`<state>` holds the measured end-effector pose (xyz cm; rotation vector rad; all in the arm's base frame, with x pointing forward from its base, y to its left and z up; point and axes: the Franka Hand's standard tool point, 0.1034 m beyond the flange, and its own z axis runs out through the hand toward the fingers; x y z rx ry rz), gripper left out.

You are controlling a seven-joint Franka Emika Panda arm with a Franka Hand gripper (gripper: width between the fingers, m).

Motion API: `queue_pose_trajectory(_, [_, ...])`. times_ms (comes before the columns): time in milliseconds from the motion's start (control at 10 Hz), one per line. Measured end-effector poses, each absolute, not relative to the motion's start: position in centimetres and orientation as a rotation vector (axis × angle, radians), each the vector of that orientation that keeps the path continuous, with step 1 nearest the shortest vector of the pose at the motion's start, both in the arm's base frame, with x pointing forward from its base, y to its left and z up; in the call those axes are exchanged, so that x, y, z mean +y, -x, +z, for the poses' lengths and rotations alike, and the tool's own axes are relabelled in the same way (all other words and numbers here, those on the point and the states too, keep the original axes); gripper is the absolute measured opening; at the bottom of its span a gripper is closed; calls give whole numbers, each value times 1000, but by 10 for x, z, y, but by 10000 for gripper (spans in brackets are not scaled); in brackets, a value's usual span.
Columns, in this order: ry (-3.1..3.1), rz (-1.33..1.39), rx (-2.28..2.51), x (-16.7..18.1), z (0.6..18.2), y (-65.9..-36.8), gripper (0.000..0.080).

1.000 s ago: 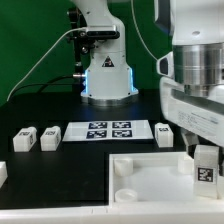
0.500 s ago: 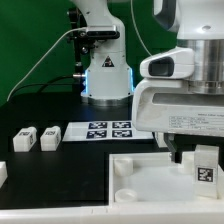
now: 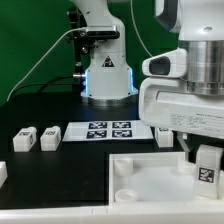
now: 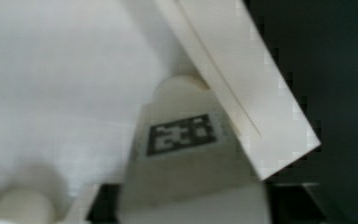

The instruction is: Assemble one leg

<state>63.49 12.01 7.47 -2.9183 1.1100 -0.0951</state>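
Note:
My gripper (image 3: 205,160) is closing on a leg (image 3: 206,172), a small white block with a black-and-white tag. The leg stands upright at the near right corner of the large white tray (image 3: 150,172). In the wrist view the leg (image 4: 181,135) sits between my two dark fingers (image 4: 110,205), with my gripper (image 4: 202,205) around its lower end. The tray's white floor (image 4: 69,90) and its raised rim (image 4: 238,70) lie behind it. Two more legs (image 3: 24,139) (image 3: 49,138) lie at the exterior view's left.
The marker board (image 3: 108,130) lies in the middle, in front of the arm's base (image 3: 107,75). Another leg (image 3: 163,137) shows partly beside the board's right end, and a white piece (image 3: 2,172) sits at the left edge. The tray has a round socket (image 3: 127,193) near its left corner.
The wrist has turned, so the gripper body now spreads wide across the exterior view's right. The leg has stayed at the same height at the tray corner.

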Motion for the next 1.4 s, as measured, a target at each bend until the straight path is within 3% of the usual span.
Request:
queue_pose_trajectory(500, [2070,-23,2294,118,72,-632,292])
queue_pose_trajectory(700, [1764,1,2512,120,72,-632,292])
queue_pose_trajectory(900, [1916,-8,2400,120,72,-632,292])
queue_pose_trajectory(1000, [2077,-20,2263,119,71,-632,368])
queue_pose_trajectory(1100, [2325,-42,2014,117,70,-633,368])
queue_pose_trajectory(1200, [2508,-54,1791,117,71,-634,513])
queue_pose_trajectory(1300, [2646,-68,1587,118,73,-636,606])
queue_pose_trajectory(1400, [2739,-73,1433,117,72,-635,641])
